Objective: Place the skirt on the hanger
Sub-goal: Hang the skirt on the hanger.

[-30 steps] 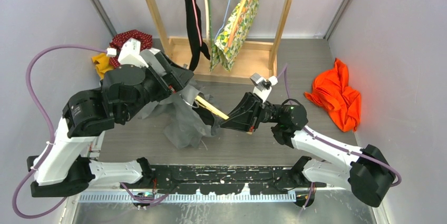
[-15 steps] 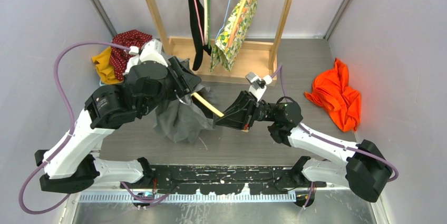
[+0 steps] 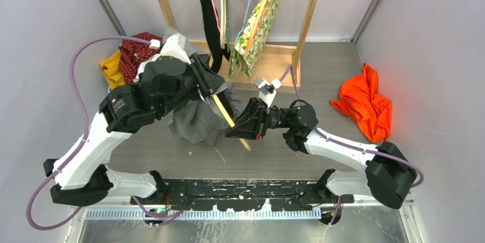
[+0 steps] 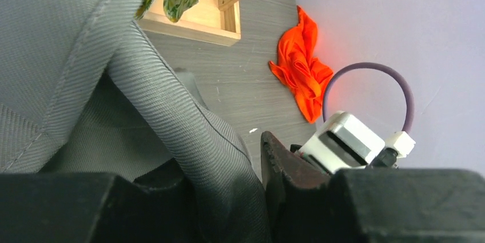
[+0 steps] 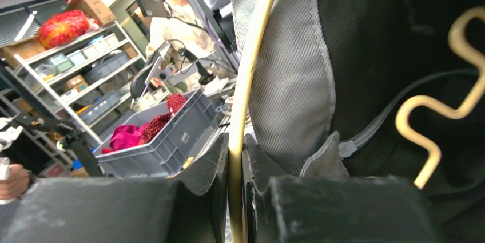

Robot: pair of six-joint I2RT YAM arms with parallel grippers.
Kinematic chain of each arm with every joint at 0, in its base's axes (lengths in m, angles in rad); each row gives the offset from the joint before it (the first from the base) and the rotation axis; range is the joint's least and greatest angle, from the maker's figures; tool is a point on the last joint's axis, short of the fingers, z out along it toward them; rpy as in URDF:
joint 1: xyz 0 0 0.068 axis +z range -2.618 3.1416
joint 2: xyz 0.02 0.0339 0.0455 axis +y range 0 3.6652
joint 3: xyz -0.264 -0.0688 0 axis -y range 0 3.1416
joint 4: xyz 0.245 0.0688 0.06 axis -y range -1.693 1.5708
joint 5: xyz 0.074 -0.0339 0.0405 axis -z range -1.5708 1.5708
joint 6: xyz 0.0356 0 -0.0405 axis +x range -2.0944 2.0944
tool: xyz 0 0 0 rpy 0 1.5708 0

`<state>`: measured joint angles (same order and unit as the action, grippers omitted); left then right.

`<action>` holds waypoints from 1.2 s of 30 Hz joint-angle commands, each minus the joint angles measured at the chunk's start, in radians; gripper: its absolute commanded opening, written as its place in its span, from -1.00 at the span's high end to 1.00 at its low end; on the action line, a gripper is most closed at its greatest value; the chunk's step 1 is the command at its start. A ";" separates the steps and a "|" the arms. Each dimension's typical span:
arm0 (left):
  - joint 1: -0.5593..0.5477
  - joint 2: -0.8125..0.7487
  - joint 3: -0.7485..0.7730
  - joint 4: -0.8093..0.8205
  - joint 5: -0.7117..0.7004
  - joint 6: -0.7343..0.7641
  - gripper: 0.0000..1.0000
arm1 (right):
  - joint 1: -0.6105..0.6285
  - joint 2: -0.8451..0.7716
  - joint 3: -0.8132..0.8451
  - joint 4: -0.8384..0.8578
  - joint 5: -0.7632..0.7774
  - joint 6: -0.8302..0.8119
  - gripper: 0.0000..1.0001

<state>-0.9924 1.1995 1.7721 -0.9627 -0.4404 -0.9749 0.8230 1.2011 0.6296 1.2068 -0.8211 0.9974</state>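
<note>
The grey skirt (image 3: 197,120) hangs bunched under my left gripper (image 3: 210,87) at the table's middle. In the left wrist view a thick fold of the skirt (image 4: 171,117) runs down between the jaws of the left gripper (image 4: 226,197), which press on it from both sides. The hanger (image 3: 229,120) is a pale yellow rod slanting out of the skirt. My right gripper (image 3: 241,130) is shut on its lower part. In the right wrist view the hanger (image 5: 246,83) passes through the right gripper (image 5: 235,168), with the skirt (image 5: 291,83) draped right beside it.
A wooden rack (image 3: 166,8) at the back carries a black garment (image 3: 209,14) and a floral one (image 3: 257,26). An orange cloth (image 3: 363,106) lies at the right. Red dotted cloth (image 3: 134,48) and yellow cloth (image 3: 111,68) lie at the back left.
My left gripper moved back and to the right, closed on the skirt and drew it along. The right gripper shifted left with the hanger, which now slants more steeply.
</note>
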 commanded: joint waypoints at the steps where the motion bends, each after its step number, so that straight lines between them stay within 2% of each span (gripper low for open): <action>1: -0.003 0.061 0.078 -0.012 0.154 0.128 1.00 | 0.006 0.022 0.095 -0.040 -0.010 -0.007 0.81; 2: 0.001 0.063 0.090 -0.029 0.160 0.139 1.00 | 0.007 0.015 0.098 -0.081 -0.013 -0.020 0.64; 3: 0.005 0.063 0.101 -0.044 0.155 0.145 1.00 | 0.007 -0.005 0.100 -0.140 -0.014 -0.046 0.57; 6: 0.015 0.056 0.123 -0.075 0.165 0.166 1.00 | 0.006 -0.092 0.113 -0.430 0.009 -0.179 0.30; 10: 0.020 0.026 0.130 -0.079 0.201 0.182 1.00 | 0.003 -0.219 0.178 -0.826 0.100 -0.379 0.05; 12: 0.021 -0.004 0.107 -0.048 0.216 0.179 1.00 | 0.001 -0.268 0.192 -0.944 0.159 -0.443 -0.05; 15: 0.022 -0.032 0.108 -0.033 0.223 0.177 1.00 | -0.002 -0.302 0.224 -1.117 0.245 -0.527 -0.07; 17: 0.022 -0.045 0.109 -0.023 0.220 0.171 1.00 | -0.002 -0.312 0.236 -1.207 0.301 -0.582 0.00; 21: 0.022 -0.072 0.082 0.035 0.206 0.147 1.00 | 0.004 -0.317 0.239 -1.318 0.368 -0.675 0.02; 26: 0.023 -0.099 0.047 0.117 0.188 0.108 1.00 | 0.084 -0.298 0.267 -1.431 0.458 -0.818 -0.08; 30: 0.023 -0.091 0.061 0.134 0.206 0.082 1.00 | 0.164 -0.284 0.276 -1.408 0.572 -0.890 -0.12; 36: 0.022 -0.111 0.035 0.174 0.214 0.051 1.00 | 0.248 -0.243 0.273 -1.336 0.620 -0.979 -0.14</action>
<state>-0.9730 1.1225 1.8030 -0.9684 -0.2317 -0.9066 1.0264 0.9455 0.8635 -0.2131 -0.2825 0.1223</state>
